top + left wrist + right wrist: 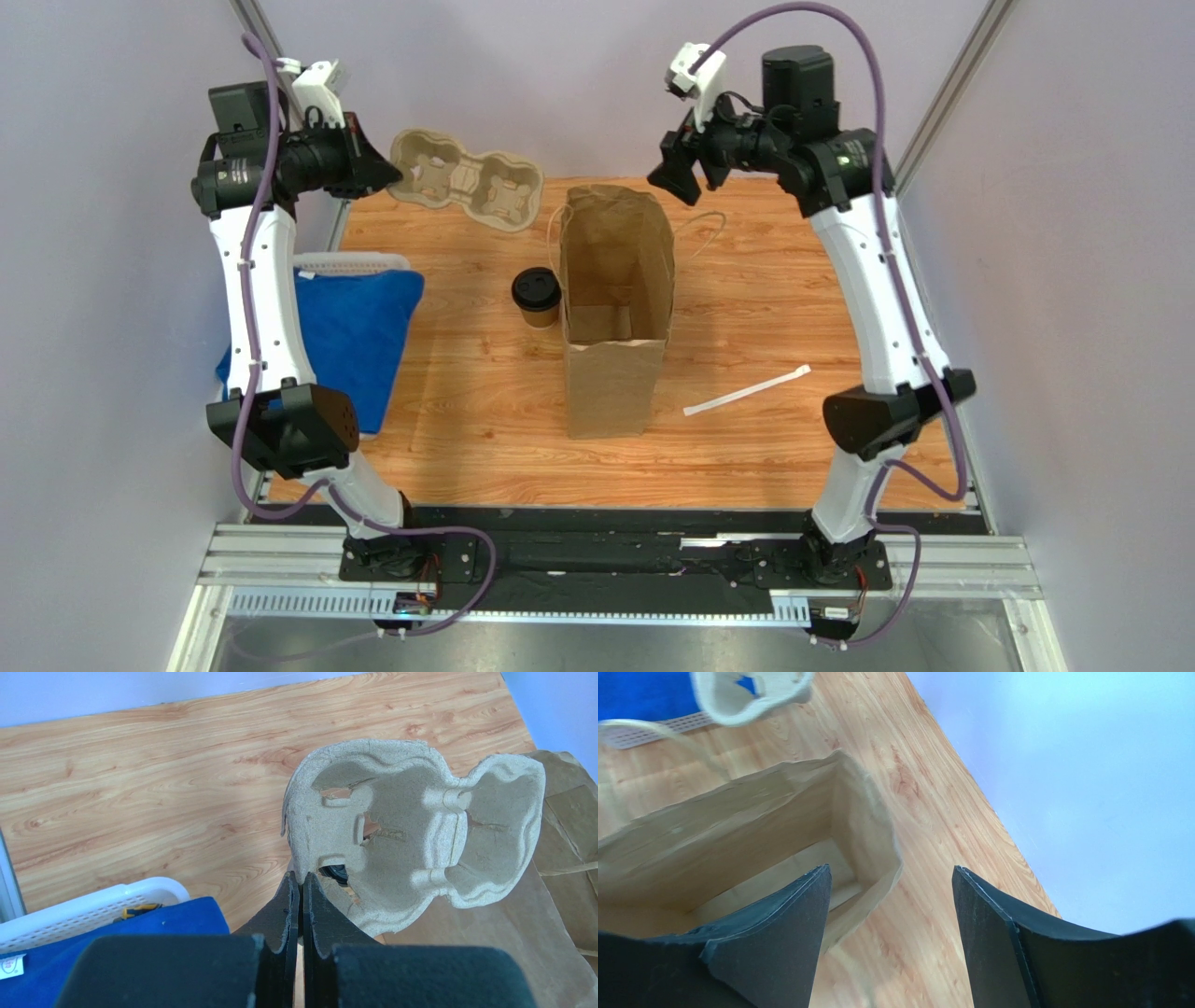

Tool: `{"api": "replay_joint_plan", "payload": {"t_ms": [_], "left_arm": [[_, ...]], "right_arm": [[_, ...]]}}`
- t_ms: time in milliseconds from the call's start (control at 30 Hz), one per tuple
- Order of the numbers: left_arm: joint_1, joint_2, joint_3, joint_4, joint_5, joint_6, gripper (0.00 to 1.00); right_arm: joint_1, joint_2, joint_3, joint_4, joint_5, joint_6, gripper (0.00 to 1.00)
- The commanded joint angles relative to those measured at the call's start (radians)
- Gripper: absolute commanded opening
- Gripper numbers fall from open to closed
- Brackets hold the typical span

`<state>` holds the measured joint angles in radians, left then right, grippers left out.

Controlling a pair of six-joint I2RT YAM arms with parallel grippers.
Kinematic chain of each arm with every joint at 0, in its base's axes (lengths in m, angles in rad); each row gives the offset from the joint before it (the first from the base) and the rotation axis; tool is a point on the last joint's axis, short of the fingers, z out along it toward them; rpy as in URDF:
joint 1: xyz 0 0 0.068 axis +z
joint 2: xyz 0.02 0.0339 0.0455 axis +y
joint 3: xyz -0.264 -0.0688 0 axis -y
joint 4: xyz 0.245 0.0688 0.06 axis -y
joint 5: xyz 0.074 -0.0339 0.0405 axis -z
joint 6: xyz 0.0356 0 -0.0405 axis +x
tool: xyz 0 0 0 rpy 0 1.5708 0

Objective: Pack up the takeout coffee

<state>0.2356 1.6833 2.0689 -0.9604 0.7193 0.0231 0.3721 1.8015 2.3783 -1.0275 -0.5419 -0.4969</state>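
The takeout coffee (536, 296) stands on the table (463, 399), just left of the paper bag (615, 315). The left gripper (302, 876) pinches the edge of the pulp tray (414, 822). The right gripper (891, 870) hangs spread near the bag's open top.

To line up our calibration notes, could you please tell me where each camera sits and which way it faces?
Top external: above and behind the bases, looking down on the wooden table; the left arm and right arm show whole.
Left wrist: on the left arm, looking along the shut left pincer at the cup tray, pinched by its rim.
Right wrist: on the right arm, looking between the open right pincer into the paper bag.
Shared: all three see the bag; top and left wrist share the tray.
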Motion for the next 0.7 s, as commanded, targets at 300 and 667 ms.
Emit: {"api": "replay_joint_plan", "payload": {"t_ms": [300,667], "left_arm": [[0.071,-0.108,-0.099,0.081,0.032,-0.025,0.00],[0.071,-0.112,0.023,0.063,0.078,0.011,0.00]], "right_arm": [[0.040,0.209,0.033,0.185,-0.009,-0.172,0.66],[0.070,0.275,0.005,0.191,0.109,-0.256,0.48]]}}
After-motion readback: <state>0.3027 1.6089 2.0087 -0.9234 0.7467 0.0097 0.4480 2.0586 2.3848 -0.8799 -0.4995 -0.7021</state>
